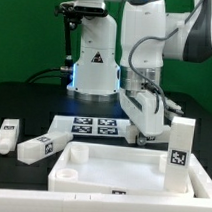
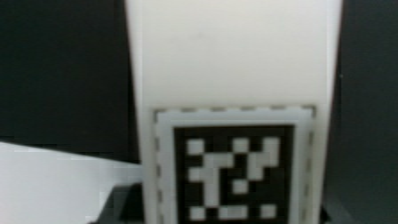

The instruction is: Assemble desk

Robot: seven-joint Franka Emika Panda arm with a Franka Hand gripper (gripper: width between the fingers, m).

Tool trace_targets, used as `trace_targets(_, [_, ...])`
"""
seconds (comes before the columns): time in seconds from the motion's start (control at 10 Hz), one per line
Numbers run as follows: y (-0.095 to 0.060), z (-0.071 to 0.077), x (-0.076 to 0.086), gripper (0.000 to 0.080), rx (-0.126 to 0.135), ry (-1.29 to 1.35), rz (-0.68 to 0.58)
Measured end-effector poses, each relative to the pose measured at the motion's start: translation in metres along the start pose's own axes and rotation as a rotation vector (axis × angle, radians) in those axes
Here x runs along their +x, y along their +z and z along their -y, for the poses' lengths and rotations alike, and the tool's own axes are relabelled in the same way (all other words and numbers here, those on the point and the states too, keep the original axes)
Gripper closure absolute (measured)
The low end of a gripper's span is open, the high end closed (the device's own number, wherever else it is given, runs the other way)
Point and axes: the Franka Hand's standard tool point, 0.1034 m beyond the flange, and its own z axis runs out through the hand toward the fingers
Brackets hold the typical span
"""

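Observation:
The white desk top (image 1: 91, 169), a tray with a raised rim, lies at the front of the table. One white leg (image 1: 180, 152) with a tag stands upright on its corner at the exterior view's right. Two more legs (image 1: 7, 136) (image 1: 39, 146) lie on the table at the exterior view's left. My gripper (image 1: 145, 134) hangs just behind the tray's far rim and is shut on another leg (image 1: 142, 114), held level. In the wrist view this leg (image 2: 228, 70) fills the middle, its tag close to my gripper (image 2: 222, 215). The fingers are mostly hidden.
The marker board (image 1: 93, 124) lies on the black table behind the tray. The white cone-shaped robot base (image 1: 96, 64) stands at the back. A white surface (image 2: 54, 185) shows beside the held leg in the wrist view.

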Motion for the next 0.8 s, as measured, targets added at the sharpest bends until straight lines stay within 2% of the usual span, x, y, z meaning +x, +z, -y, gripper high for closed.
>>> trace_targets(0.1, [-0.001, 0.006, -0.001, 0.0515, 0.010, -0.038, -0.010])
trace_targets(0.3, [-0.010, 0.022, -0.005, 0.0515, 0.051, -0.347, -0.049])
trace_targets(0.4, [-0.010, 0.021, -0.007, 0.0515, 0.043, -0.513, -0.056])
trace_targets(0.5, [-0.009, 0.020, -0.005, 0.0515, 0.040, -0.515, -0.057])
trace_targets(0.8, [-0.008, 0.022, -0.005, 0.0515, 0.026, -0.772, -0.065])
